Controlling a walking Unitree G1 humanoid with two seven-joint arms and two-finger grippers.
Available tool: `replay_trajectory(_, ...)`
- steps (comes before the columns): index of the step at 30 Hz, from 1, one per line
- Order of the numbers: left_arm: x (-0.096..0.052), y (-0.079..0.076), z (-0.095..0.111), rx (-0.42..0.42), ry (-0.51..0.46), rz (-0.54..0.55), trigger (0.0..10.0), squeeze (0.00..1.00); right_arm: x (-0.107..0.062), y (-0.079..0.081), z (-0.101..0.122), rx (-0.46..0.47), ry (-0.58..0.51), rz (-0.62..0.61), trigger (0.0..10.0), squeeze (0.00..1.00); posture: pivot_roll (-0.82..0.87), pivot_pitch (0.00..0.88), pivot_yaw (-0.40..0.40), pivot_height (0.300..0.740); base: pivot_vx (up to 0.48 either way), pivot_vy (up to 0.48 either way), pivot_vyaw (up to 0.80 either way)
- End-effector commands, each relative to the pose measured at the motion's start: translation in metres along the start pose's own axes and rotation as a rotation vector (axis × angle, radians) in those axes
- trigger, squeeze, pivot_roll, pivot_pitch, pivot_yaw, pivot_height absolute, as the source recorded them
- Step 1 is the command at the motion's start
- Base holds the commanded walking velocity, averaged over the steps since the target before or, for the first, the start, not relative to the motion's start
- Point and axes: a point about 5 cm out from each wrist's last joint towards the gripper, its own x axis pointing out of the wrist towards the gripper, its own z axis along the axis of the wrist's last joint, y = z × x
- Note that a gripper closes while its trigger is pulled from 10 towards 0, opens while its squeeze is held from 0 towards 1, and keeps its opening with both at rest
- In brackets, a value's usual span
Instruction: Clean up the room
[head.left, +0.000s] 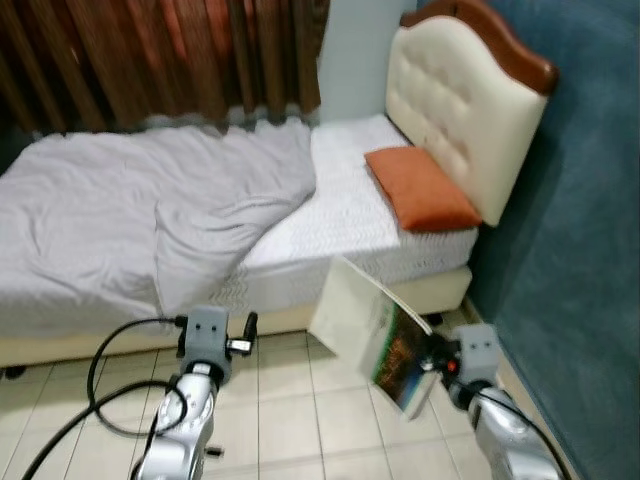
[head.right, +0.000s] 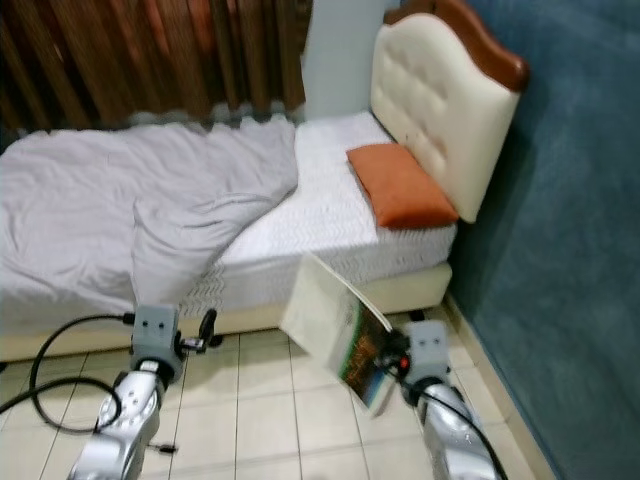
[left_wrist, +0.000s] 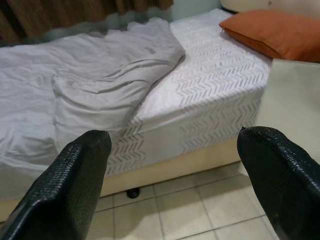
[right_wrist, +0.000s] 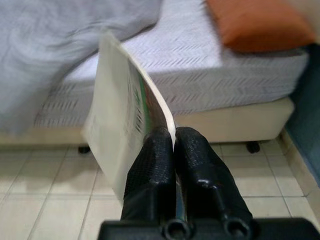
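Observation:
My right gripper (right_wrist: 174, 142) is shut on a thin book (head.left: 372, 333), pinching its lower edge between both black fingers (right_wrist: 155, 165). The book, pale with a dark picture on its cover, hangs tilted above the tiled floor, just in front of the bed's near side. My left gripper (left_wrist: 172, 160) is open with nothing between its fingers (left_wrist: 75, 185), held low over the floor and facing the bed. A grey blanket (head.left: 130, 215) lies rumpled across the left part of the bed. An orange pillow (head.left: 422, 188) rests by the headboard.
The bed (head.left: 350, 215) with a cream padded headboard (head.left: 460, 100) fills the space ahead. A blue wall (head.left: 585, 260) stands close on the right. Brown curtains (head.left: 150, 60) hang behind the bed. A black cable (head.left: 100, 390) loops beside my left arm over pale floor tiles (head.left: 290, 410).

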Motion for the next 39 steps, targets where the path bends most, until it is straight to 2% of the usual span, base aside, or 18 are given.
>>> replay_trajectory(1, -0.010, 0.006, 0.005, 0.002, -0.034, 0.004, 10.0, 0.00, -0.003, 0.007, 0.019, 0.058, -0.114, 0.025, 10.0, 0.00, -0.07, 0.000, -0.004, 0.740, 0.480, 0.000, 0.00)
replay_trajectory(2, -0.010, 0.006, 0.005, 0.002, -0.034, 0.004, 10.0, 0.00, -0.003, 0.007, 0.019, 0.058, -0.114, 0.025, 10.0, 0.00, -0.07, 0.000, -0.004, 0.740, 0.480, 0.000, 0.00)
replay_trajectory(3, -0.020, 0.006, 0.007, -0.013, -0.055, -0.008, 10.0, 0.00, -0.014, 0.008, 0.016, 0.045, -0.117, 0.043, 10.0, 0.00, -0.07, 0.000, -0.004, 0.740, 0.480, 0.000, 0.00)
replay_trajectory(5, -0.028, 0.007, 0.009, -0.027, -0.076, -0.018, 10.0, 0.00, -0.023, 0.008, 0.012, 0.034, -0.107, 0.064, 10.0, 0.00, -0.07, 0.000, -0.006, 0.740, 0.480, 0.000, 0.00)
replay_trajectory(9, -0.028, 0.006, 0.009, -0.040, -0.094, -0.023, 10.0, 0.00, -0.026, 0.008, 0.010, 0.037, -0.100, 0.069, 10.0, 0.00, -0.06, 0.000, -0.010, 0.740, 0.480, 0.000, 0.00)
replay_trajectory(10, -0.023, 0.006, 0.011, -0.055, -0.112, -0.017, 10.0, 0.00, -0.023, 0.008, 0.013, 0.051, -0.125, 0.050, 10.0, 0.00, -0.06, 0.000, -0.010, 0.740, 0.480, 0.000, 0.00)
replay_trajectory(14, -0.016, 0.007, 0.012, -0.069, -0.115, -0.005, 10.0, 0.00, -0.017, 0.006, 0.022, 0.092, -0.162, 0.009, 10.0, 0.00, -0.08, 0.000, -0.025, 0.740, 0.480, 0.000, 0.00)
replay_trajectory(19, -0.014, 0.000, 0.010, -0.070, -0.107, -0.017, 10.0, 0.00, -0.014, 0.003, 0.028, 0.064, -0.152, 0.021, 10.0, 0.00, -0.09, 0.000, -0.074, 0.740, 0.480, 0.000, 0.00)
replay_trajectory(21, -0.013, -0.007, 0.007, -0.068, -0.097, -0.035, 10.0, 0.00, -0.012, 0.001, 0.032, 0.047, -0.146, 0.032, 10.0, 0.00, -0.09, 0.000, -0.080, 0.740, 0.480, 0.000, 0.00)
replay_trajectory(25, -0.011, -0.011, 0.007, -0.056, -0.097, -0.052, 10.0, 0.00, -0.008, 0.002, 0.034, 0.041, -0.146, 0.042, 10.0, 0.00, -0.09, 0.000, -0.077, 0.740, 0.480, 0.000, 0.00)
replay_trajectory(39, 0.005, 0.001, 0.021, -0.007, -0.119, -0.066, 10.0, 0.00, 0.004, 0.013, 0.032, 0.056, -0.139, 0.040, 10.0, 0.00, -0.08, 0.000, -0.025, 0.740, 0.480, 0.000, 0.00)
